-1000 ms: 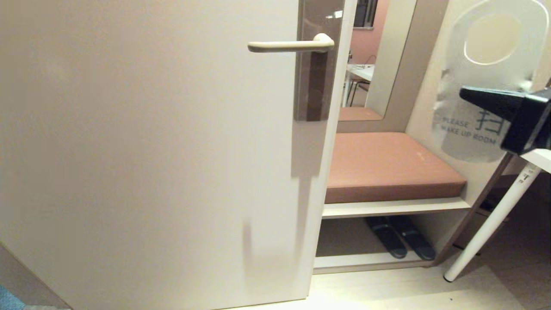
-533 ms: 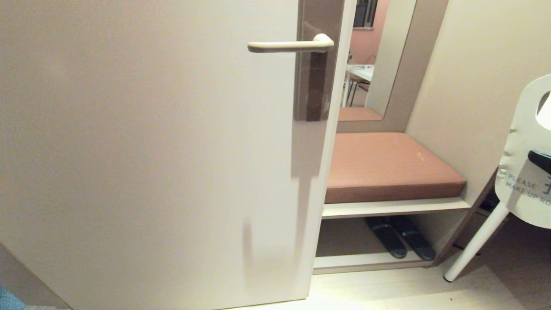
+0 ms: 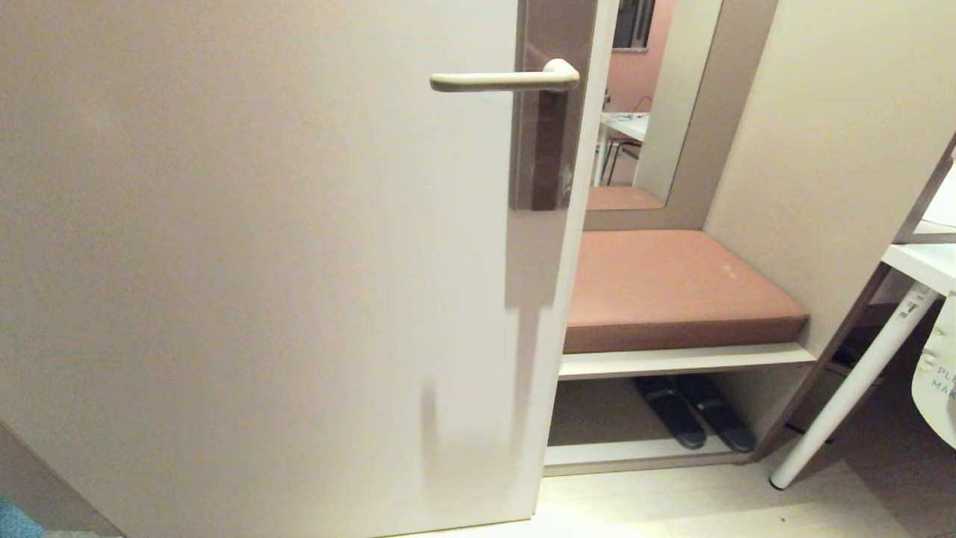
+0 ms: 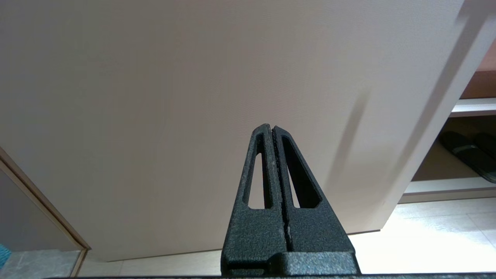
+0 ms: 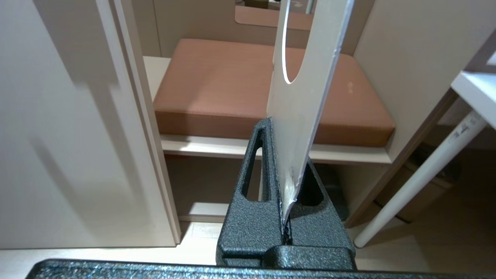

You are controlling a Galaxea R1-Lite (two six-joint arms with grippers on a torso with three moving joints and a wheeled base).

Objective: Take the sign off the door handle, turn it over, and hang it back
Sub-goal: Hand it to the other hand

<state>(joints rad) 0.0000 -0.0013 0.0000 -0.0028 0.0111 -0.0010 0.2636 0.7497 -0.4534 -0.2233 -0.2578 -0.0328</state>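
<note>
The door handle (image 3: 504, 78) is a cream lever on a brown backplate (image 3: 549, 134), bare, near the door's right edge. Only a white sliver of the sign (image 3: 939, 388) shows at the head view's far right edge, low beside the table leg, well away from the handle. In the right wrist view my right gripper (image 5: 286, 133) is shut on the lower end of the sign (image 5: 306, 89), which stands edge-on with its round hole above the fingers. My left gripper (image 4: 272, 127) is shut and empty, parked low facing the door's lower panel.
The pale door (image 3: 261, 261) fills the left. Right of its edge are a bench with a brown cushion (image 3: 672, 288), dark slippers (image 3: 694, 418) underneath and a mirror (image 3: 650, 97). A white table with a slanted leg (image 3: 851, 388) stands at far right.
The right gripper has carried the sign down and to the right, from high at the upper right to the frame's lower right edge; the gripper itself has left the head view. The left arm has not moved.
</note>
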